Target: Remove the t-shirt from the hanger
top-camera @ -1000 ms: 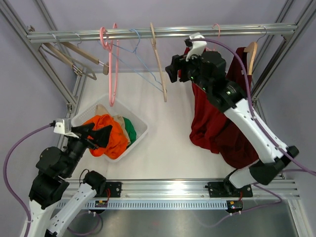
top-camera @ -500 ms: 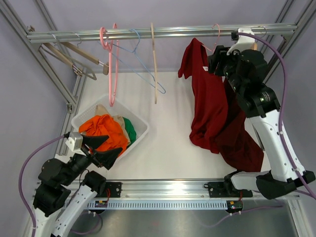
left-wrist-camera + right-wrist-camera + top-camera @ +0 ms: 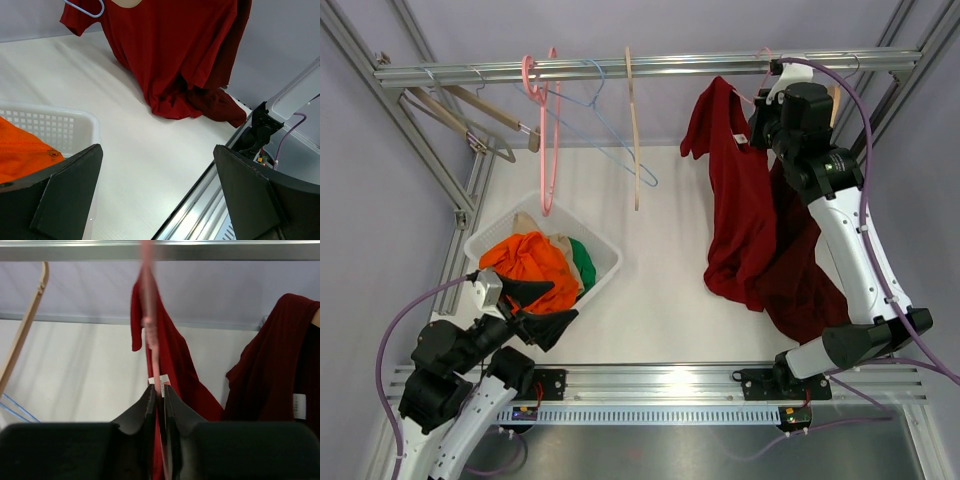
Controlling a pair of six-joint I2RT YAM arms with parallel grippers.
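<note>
A red t-shirt (image 3: 735, 200) hangs from a pink hanger (image 3: 148, 315) on the top rail (image 3: 620, 68), its hem bunched on the table. High up by the shirt's collar, my right gripper (image 3: 757, 125) is shut on the pink hanger's thin stem (image 3: 160, 392), with the t-shirt (image 3: 172, 357) just behind it. My left gripper (image 3: 555, 305) is well above the table at the near left, over the basket's near edge. It stands wide open (image 3: 157, 150) and holds nothing. In the left wrist view the t-shirt (image 3: 175, 50) is far across the table.
A darker maroon garment (image 3: 810, 285) hangs on a wooden hanger (image 3: 830, 100) right of the t-shirt. A white basket (image 3: 603, 240) holds orange (image 3: 530, 265) and green clothes. Bare pink (image 3: 548, 130), blue (image 3: 615, 145) and wooden (image 3: 632, 130) hangers hang from the rail.
My right gripper swung from left of the t-shirt to its collar and shut on the pink hanger. The left arm drew back toward the near edge, still open.
</note>
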